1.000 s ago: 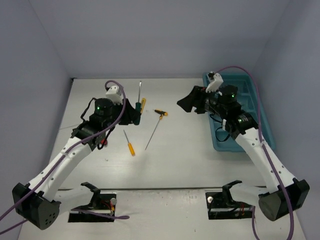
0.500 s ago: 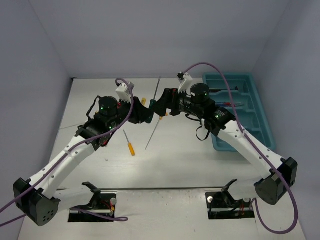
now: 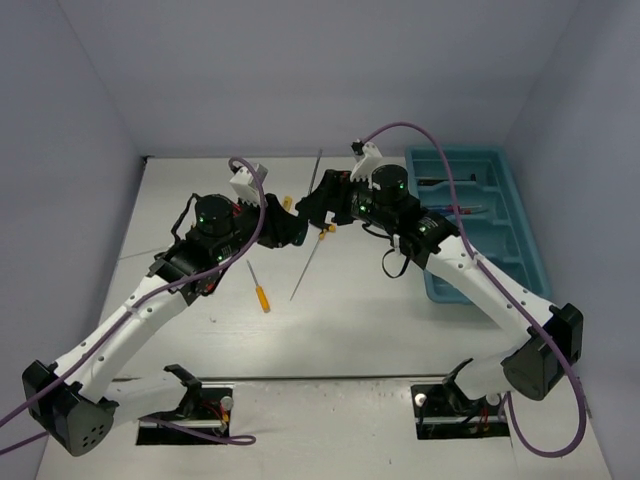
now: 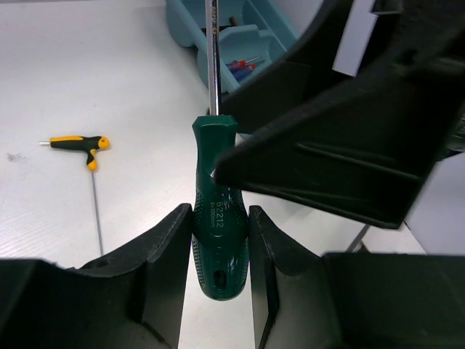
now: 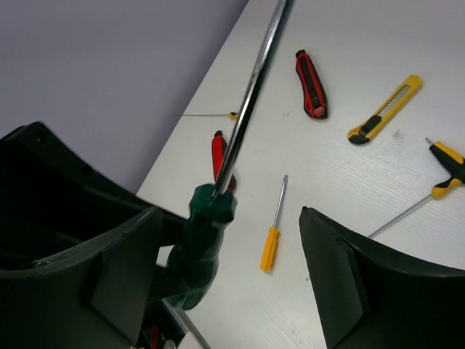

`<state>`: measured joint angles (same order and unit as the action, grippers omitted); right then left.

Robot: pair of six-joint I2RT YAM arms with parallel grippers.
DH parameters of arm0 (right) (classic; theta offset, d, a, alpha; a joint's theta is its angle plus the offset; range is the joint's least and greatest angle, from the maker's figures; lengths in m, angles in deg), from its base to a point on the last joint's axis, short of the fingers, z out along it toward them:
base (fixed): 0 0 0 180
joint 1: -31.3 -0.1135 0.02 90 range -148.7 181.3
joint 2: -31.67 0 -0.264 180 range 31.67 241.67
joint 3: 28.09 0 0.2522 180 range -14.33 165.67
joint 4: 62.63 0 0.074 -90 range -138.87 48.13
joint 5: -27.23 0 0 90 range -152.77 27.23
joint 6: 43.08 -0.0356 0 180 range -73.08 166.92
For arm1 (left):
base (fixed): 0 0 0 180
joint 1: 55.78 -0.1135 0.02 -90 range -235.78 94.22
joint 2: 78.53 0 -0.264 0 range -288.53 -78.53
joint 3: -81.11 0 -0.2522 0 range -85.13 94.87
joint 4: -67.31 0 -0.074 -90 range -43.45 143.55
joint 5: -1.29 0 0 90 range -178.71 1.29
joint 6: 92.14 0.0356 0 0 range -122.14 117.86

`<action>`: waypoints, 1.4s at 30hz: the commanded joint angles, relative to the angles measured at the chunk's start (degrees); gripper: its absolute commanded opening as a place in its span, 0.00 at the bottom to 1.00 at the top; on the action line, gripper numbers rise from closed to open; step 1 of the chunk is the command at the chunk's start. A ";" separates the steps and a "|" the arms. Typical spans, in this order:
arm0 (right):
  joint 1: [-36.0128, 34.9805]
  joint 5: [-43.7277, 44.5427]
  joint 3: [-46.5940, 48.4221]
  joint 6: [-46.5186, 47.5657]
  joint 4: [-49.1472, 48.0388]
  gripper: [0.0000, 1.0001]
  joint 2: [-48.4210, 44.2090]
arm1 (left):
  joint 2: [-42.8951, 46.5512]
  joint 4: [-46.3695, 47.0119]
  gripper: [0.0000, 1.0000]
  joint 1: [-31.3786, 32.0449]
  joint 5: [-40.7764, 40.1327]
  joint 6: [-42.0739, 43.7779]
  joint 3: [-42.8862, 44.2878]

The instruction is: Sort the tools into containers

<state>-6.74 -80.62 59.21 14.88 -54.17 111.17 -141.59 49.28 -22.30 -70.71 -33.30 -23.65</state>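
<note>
Left wrist view shows the left gripper [image 4: 218, 218] clamped on the handle of the green screwdriver [image 4: 216, 174], its shaft sticking out past the fingers, and the top view places the tool above the table, well left of the teal tray [image 3: 505, 260]. The right gripper [image 5: 231, 217] gapes wide around that same handle and grips nothing; one finger is just beside the handle's upper end, though whether it touches I cannot tell. Also left of the tray, flat on the table, lie an orange-handled screwdriver [image 3: 260, 292], a yellow T-handle key [image 3: 322, 228], a red knife [image 5: 311, 83] and a yellow knife [image 5: 385, 109].
</note>
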 commanded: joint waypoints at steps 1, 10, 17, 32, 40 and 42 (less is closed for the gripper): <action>-0.28 3.50 1.55 -1.62 -6.59 0.70 -0.82 | 2.77 6.76 0.00 0.62 1.36 0.98 2.07; -0.77 0.83 0.50 -4.76 -9.62 0.56 0.90 | 2.10 7.79 0.00 0.85 1.57 1.17 2.30; -1.22 -2.02 -0.09 -5.95 -10.84 0.43 2.00 | -0.06 8.49 0.00 0.97 1.33 1.69 3.25; 16.84 10.72 -6.45 -7.50 -9.31 0.00 -4.40 | -2.78 -10.05 0.84 0.71 -14.38 0.88 6.25; 41.98 21.89 -6.78 -9.66 -6.10 0.00 1.92 | -1.07 -30.90 0.84 -0.11 -28.93 -7.56 0.51; 45.92 21.64 -4.73 -10.97 -6.11 0.00 7.55 | -0.84 -31.23 0.84 -0.82 -27.62 -9.46 -2.67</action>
<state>34.69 -62.75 50.80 6.66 -57.25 111.96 -144.09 24.81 -21.89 -94.04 -37.10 -22.80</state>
